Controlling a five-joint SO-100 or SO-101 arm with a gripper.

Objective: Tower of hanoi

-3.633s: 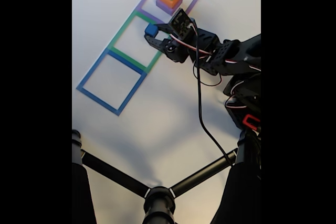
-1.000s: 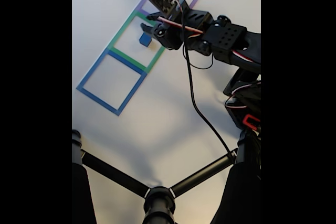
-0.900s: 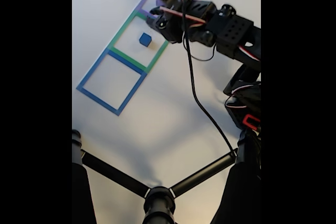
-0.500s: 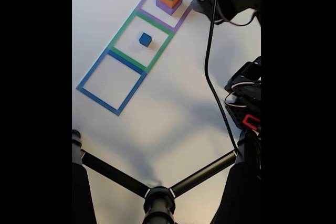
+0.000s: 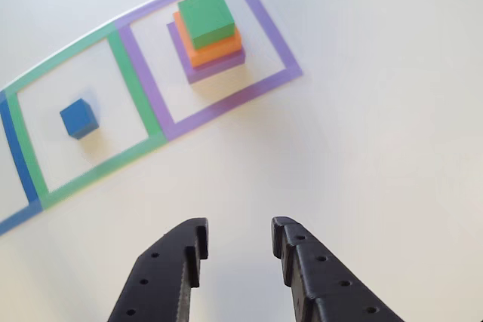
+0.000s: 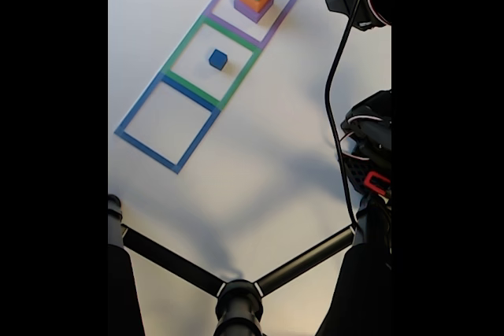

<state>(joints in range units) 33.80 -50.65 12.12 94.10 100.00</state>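
The hand (image 5: 235, 233) gapes empty in the other view; the fixed view adds a blue square (image 6: 167, 126).

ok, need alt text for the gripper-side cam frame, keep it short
An open gripper, holding nothing, hovers over a white table, its two black fingers entering from the bottom edge. Beyond it, a purple-taped square holds a stack: green block on orange block on purple block. To its left, a small blue cube sits alone in a green-taped square.
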